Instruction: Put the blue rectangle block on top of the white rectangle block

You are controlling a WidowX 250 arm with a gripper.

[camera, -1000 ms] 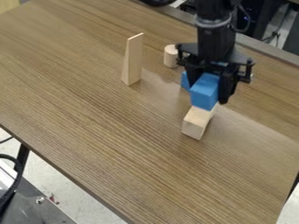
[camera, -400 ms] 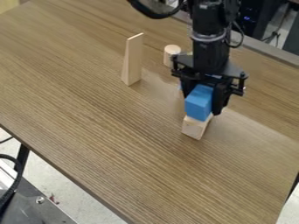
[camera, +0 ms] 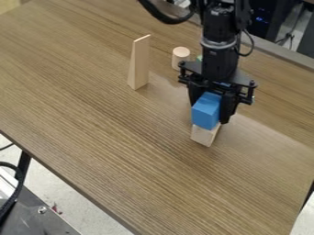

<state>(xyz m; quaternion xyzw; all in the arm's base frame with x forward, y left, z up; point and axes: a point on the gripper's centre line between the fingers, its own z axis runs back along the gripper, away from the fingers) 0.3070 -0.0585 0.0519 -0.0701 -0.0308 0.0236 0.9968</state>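
Observation:
My gripper [camera: 210, 114] hangs right of centre in the camera view, shut on the blue rectangle block [camera: 205, 113]. The blue block lies lengthwise between the fingers, its front end facing the camera. Directly below it is the white rectangle block [camera: 204, 135], a pale wooden piece on the table, with its front end showing and the rest hidden by the blue block and gripper. Whether the two blocks touch, I cannot tell.
A tall pale wooden wedge [camera: 139, 63] stands upright to the left of the arm. Behind the gripper are a small wooden cylinder [camera: 180, 57] and a bit of a green object [camera: 199, 58]. The table's near edge [camera: 72, 191] runs diagonally at lower left.
The gripper has moved down and slightly left with the blue block, which now covers more of the white block. The green object has come into sight behind the arm.

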